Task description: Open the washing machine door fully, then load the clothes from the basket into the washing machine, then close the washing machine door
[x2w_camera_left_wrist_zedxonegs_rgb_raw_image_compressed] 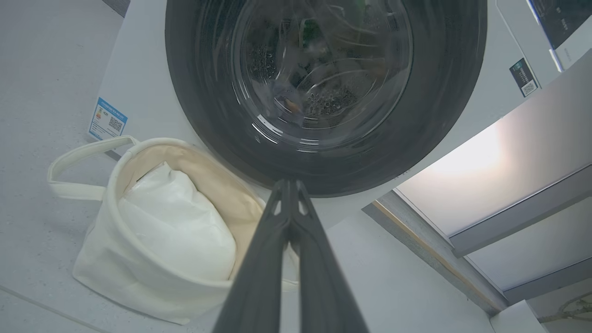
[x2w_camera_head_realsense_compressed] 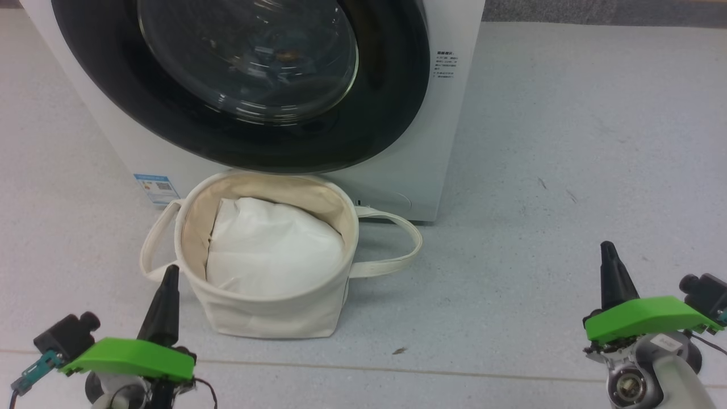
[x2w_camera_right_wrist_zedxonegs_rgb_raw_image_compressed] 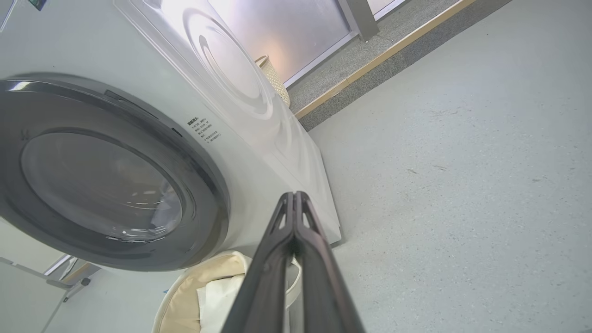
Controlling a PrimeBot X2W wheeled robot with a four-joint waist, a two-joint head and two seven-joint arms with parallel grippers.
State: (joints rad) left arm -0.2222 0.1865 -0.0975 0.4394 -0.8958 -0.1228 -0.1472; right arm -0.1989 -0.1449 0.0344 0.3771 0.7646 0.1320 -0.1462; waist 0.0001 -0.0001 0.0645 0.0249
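Lying pale grey, the floor (x2w_camera_head_realsense_compressed: 568, 142) bears washing machine (x2w_camera_head_realsense_compressed: 448, 142) and basket (x2w_camera_head_realsense_compressed: 267, 318) — left tool (x2w_camera_head_realsense_compressed: 170, 272) and right tool (x2w_camera_head_realsense_compressed: 608, 249) pinched closed, empty.

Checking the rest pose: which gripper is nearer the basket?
The left gripper: its shut tip sits right beside the basket. The right gripper hangs far off to the side, over bare floor.
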